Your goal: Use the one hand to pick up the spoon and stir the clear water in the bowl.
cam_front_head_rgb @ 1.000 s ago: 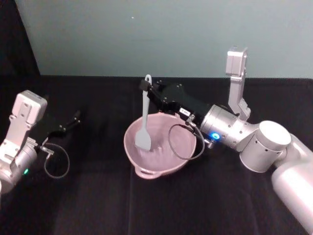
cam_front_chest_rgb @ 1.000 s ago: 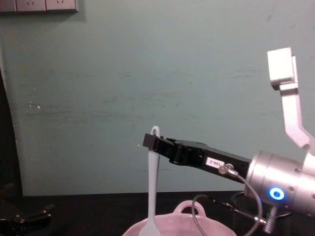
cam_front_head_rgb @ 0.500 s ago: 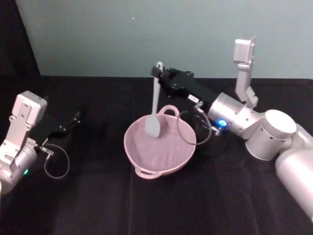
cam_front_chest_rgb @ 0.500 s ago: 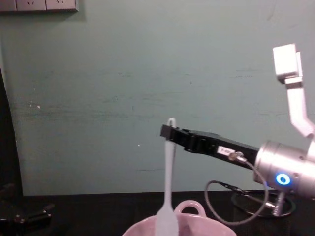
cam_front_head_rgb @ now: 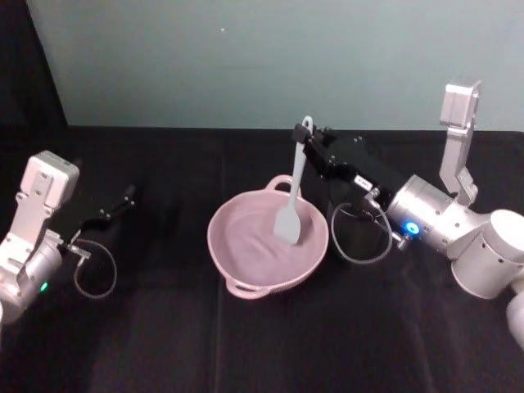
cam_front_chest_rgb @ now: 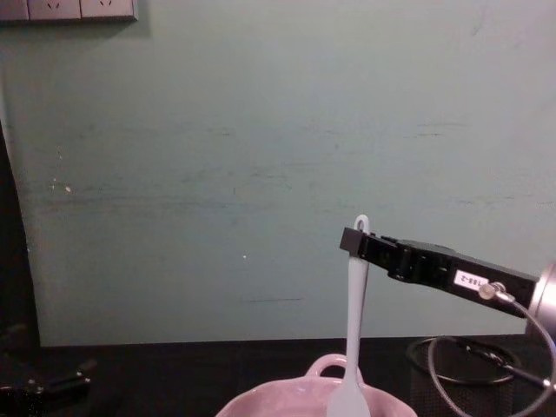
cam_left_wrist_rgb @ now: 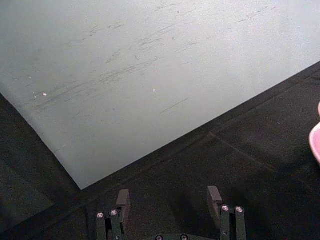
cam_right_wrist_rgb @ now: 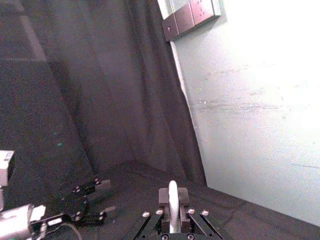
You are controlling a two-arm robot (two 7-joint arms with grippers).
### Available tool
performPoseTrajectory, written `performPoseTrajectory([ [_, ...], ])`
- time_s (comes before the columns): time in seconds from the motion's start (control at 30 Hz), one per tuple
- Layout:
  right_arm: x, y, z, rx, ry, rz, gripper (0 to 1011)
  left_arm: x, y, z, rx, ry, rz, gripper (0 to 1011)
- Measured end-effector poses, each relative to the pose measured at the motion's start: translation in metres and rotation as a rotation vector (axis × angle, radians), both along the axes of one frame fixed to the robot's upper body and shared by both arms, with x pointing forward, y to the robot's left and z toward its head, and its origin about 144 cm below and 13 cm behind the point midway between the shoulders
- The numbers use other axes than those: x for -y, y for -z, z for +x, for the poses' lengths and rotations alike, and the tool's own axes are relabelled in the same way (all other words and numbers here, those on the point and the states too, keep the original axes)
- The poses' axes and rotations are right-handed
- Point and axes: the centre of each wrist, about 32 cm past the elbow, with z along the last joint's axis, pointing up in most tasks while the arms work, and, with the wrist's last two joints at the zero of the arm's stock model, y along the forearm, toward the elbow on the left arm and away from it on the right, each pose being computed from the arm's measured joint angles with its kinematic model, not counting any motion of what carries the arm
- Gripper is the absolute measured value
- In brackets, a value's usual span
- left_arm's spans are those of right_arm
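Two slim black fingers (cam_front_head_rgb: 319, 149) of the right gripper (cam_front_head_rgb: 309, 139) are clamped on the top of the spoon (cam_front_head_rgb: 291, 201), just under the hole in its handle, a little right of the head view's centre. The spoon hangs nearly upright, its paddle head low inside the pink bowl (cam_front_head_rgb: 219, 246), toward the bowl's right wall. Behind the fingers the gripper body slopes down and right to the silver wrist (cam_front_head_rgb: 434, 221) with its lit blue ring (cam_front_head_rgb: 412, 229). From the side, the chest view shows the right gripper (cam_front_chest_rgb: 351, 241) reaching in from the right edge, well above the bowl's rim (cam_front_chest_rgb: 287, 401), with the black wire-mesh cup (cam_front_chest_rgb: 452, 369) beneath it at lower right. In the right wrist view, the white handle (cam_right_wrist_rgb: 172, 197) is pinched between the pads. At the head view's left edge rests the left gripper (cam_front_head_rgb: 127, 196), well apart from the bowl, and its own wrist view shows its fingers (cam_left_wrist_rgb: 123, 200) spread apart.
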Motion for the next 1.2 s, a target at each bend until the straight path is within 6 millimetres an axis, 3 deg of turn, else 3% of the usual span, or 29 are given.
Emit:
performPoseTrajectory([
  [0.43,-0.016,0.001,-0.015,-0.018,-0.070,-0.010,109,0.000,0.000,0.000,0.000,0.000,0.000,1011],
  [0.8,-0.045,0.001,0.010,-0.020,-0.144,-0.011,109,0.000,0.000,0.000,0.000,0.000,0.000,1011],
  [1.2,-0.048,0.000,0.041,-0.018,-0.119,-0.016,109,0.000,0.000,0.000,0.000,0.000,0.000,1011],
])
